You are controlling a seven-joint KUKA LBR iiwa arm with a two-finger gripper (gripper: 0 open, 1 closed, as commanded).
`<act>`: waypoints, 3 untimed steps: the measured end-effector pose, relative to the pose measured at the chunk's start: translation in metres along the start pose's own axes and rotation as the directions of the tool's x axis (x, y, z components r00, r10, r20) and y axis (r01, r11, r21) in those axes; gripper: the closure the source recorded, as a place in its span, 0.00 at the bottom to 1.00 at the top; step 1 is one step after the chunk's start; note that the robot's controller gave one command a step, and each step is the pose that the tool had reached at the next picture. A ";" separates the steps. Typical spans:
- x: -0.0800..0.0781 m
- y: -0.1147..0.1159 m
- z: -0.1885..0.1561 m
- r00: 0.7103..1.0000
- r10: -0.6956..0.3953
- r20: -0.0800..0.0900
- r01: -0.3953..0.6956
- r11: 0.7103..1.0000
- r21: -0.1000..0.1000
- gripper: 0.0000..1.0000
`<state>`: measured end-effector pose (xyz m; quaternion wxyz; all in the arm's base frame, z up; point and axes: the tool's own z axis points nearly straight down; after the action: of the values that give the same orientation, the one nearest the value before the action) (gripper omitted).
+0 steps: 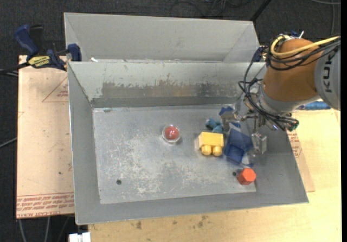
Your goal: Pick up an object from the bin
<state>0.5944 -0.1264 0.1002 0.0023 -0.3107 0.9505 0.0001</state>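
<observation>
My gripper point(246, 132) hangs low over the right side of the bin floor, its fingers spread apart. Directly under and between the fingers lies a dark blue block point(237, 146), tilted; I cannot tell whether the fingers touch it. Just left of it sits a yellow toy block with two round knobs point(210, 143). Behind that lies a small light blue piece point(214, 125). An orange-red faceted piece point(246, 176) rests in front of the gripper, near the bin's front right corner.
A small red ball in a clear round shell point(171, 133) lies alone near the middle of the bin floor. The arm with its orange cover and cables overhangs the bin's right wall.
</observation>
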 end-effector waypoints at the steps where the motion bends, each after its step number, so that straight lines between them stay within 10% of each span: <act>1: -0.014 0.000 0.029 0.968 -0.249 0.002 0.249 0.968 0.003 0.00; 2: -0.050 0.027 0.028 0.922 -0.386 0.002 0.386 0.922 0.003 0.00; 3: -0.051 0.025 0.024 0.923 -0.384 0.004 0.384 0.923 0.008 1.00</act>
<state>0.6210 -0.0765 0.0763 0.0062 -0.4908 0.8713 -0.0030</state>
